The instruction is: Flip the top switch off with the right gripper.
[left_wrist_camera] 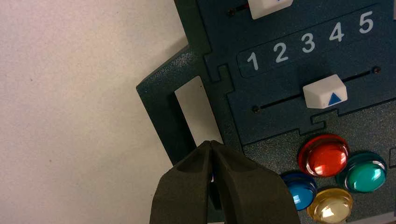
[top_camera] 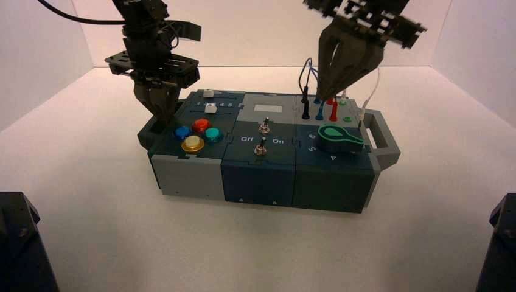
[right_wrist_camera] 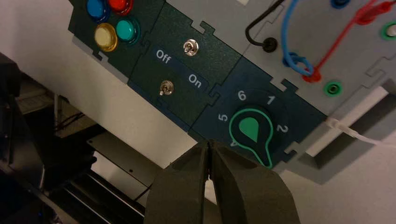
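The top switch (top_camera: 264, 126) (right_wrist_camera: 190, 46) is a small silver toggle in the box's dark middle panel, just in front of the light-grey display plate (top_camera: 268, 110). A second toggle (top_camera: 260, 147) (right_wrist_camera: 166, 87) stands in front of it, and the words Off and On lie between the two. My right gripper (top_camera: 328, 91) (right_wrist_camera: 208, 142) is shut with nothing in it. It hangs over the box's front right, near the green knob, up and to the right of the top switch, well apart from it. My left gripper (top_camera: 162, 118) (left_wrist_camera: 211, 142) is shut and empty over the box's left handle (left_wrist_camera: 161, 112).
Blue, red, teal and yellow buttons (top_camera: 193, 135) and two white sliders (top_camera: 210, 108) fill the box's left part. A green knob (top_camera: 339, 139), plugged wires (top_camera: 319, 106) and the right handle (top_camera: 384, 143) are on its right. Dark arm bases (top_camera: 18, 243) fill both front corners.
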Motion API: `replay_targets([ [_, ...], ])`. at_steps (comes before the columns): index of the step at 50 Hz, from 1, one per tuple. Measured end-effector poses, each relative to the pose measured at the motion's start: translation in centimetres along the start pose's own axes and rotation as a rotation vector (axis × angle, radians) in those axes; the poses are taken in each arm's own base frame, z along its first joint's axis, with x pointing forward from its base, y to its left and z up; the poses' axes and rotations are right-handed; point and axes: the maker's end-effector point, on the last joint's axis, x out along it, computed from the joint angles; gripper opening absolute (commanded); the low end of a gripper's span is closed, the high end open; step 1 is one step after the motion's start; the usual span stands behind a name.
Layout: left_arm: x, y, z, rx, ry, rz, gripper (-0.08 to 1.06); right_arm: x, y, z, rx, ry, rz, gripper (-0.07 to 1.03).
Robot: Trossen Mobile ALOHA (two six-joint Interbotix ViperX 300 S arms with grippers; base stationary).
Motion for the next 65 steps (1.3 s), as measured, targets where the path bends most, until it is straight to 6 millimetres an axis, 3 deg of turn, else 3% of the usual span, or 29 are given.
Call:
replay_targets([
  [26, 0.2, 0.1, 0.2, -0.014, -0.009, -0.002, -0.03, 1.3, 0.0, 1.7, 0.033, -0.004, -0.006, -0.02],
  [43, 0.2, 0.1, 0.3, -0.025, -0.014, -0.002, -0.03, 4.3, -0.1, 3.8, 0.106, 0.05, -0.009, -0.02],
  [65, 0.2, 0.1, 0.3, -0.033, -0.014, -0.002, -0.03, 5.5, 0.2, 4.3, 0.202, 0.051, -0.007, -0.02],
])
